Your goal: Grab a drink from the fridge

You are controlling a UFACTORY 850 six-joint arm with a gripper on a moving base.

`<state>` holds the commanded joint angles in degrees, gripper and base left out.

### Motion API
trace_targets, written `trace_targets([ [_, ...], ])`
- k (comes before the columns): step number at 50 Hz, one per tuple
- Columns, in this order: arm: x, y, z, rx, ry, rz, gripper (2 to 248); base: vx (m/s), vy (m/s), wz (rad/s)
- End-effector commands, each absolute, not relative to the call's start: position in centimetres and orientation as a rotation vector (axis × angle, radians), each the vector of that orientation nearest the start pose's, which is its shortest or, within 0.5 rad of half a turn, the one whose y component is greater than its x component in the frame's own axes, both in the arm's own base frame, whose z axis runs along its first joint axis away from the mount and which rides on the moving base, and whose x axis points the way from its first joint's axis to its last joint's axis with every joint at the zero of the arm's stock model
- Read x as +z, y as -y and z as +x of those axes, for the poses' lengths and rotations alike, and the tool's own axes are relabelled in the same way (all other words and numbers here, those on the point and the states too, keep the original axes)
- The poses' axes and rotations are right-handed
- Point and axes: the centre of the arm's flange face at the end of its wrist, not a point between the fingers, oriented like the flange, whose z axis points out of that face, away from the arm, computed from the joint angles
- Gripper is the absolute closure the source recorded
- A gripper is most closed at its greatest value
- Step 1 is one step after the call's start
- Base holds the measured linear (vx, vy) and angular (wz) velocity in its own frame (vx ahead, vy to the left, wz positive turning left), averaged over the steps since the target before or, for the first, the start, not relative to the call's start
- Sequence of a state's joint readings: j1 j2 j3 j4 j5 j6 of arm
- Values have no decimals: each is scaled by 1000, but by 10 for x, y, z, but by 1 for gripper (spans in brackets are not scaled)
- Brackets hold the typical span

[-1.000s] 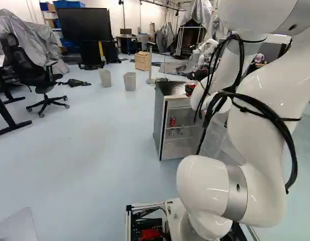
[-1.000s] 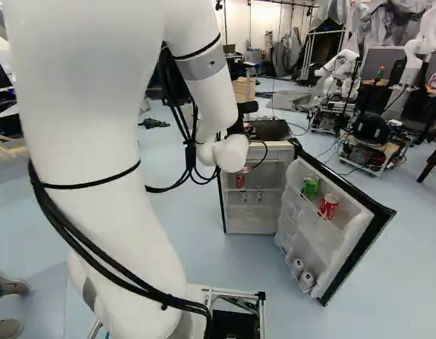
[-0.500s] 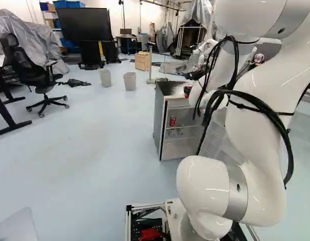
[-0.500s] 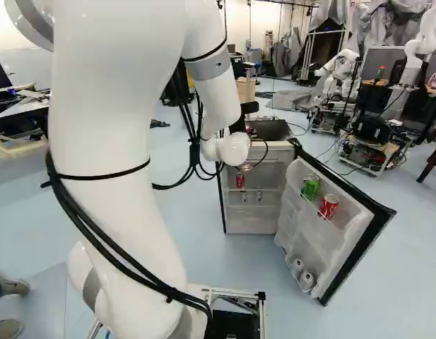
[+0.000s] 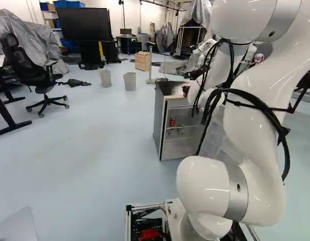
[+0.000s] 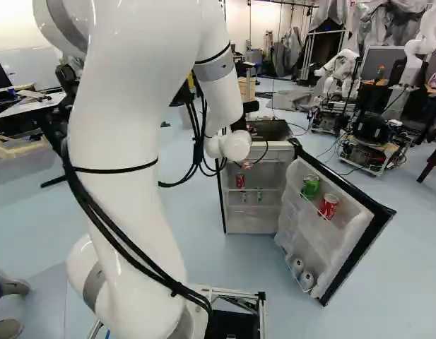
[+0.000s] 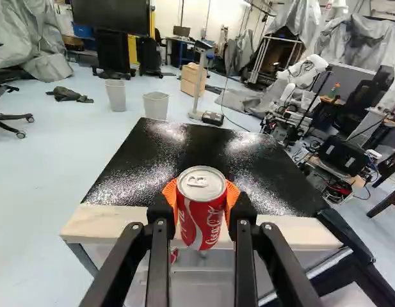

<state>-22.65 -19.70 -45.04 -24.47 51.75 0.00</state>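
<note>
Just swung the upper arm (image 6: pixel 122 120) toward the middle of both base views, no roll of the base, wrist shifted way less. Carried the red can (image 7: pixel 201 220) along, still pinched between the fingers (image 7: pixel 243 214) by both orange pads (image 7: pixel 232 195). Now held upright-ish by the front edge of the fridge top (image 7: pixel 184 150), outside the cabinet. So pretty much grabbed, I'd say, if not for maybe backing off without clipping the open door (image 6: pixel 355 244).

Hard to make out: gap between can and front edge, can't tell if touching. Mostly hidden behind the wrist in the right base view, just a red sliver in the left. Shelf can (image 6: pixel 239 181) barely peeking out in the wrist view, door cut off there too. Impossible to identify: those pale things low in the door (image 6: pixel 307 280).Just swung the upper arm (image 6: pixel 122 120) toward the middle of both base views, with no roll of the base and far less shift at the wrist. Carried the red can (image 7: pixel 201 220) along, still pinched between the fingers (image 7: pixel 243 214), an orange pad (image 7: pixel 232 195) on either side. Now held up by the front edge of the fridge top (image 7: pixel 184 150), outside the cabinet. So pretty much grabbed, probably just needs backing off without clipping the open door (image 6: pixel 355 244).

Hard to make out: any gap between can and front edge, so can't tell if touching. Mostly hidden behind the wrist in the base views, just a bit of red. Also barely peeking out in the wrist view: the shelf can (image 6: pixel 239 181). No clue about those pale things low in the door (image 6: pixel 307 280).
</note>
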Motion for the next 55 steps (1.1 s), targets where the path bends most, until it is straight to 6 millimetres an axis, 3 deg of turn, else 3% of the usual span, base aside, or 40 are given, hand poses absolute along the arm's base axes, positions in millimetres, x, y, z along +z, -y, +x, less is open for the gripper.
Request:
trace_targets([
  [27,386,179,518,-2007,183,-2591,156,0,0,0],
  [44,386,179,518,-1961,1,-2524,156,0,0,0],
  [55,386,179,518,-1953,-29,-2512,156,0,0,0],
])
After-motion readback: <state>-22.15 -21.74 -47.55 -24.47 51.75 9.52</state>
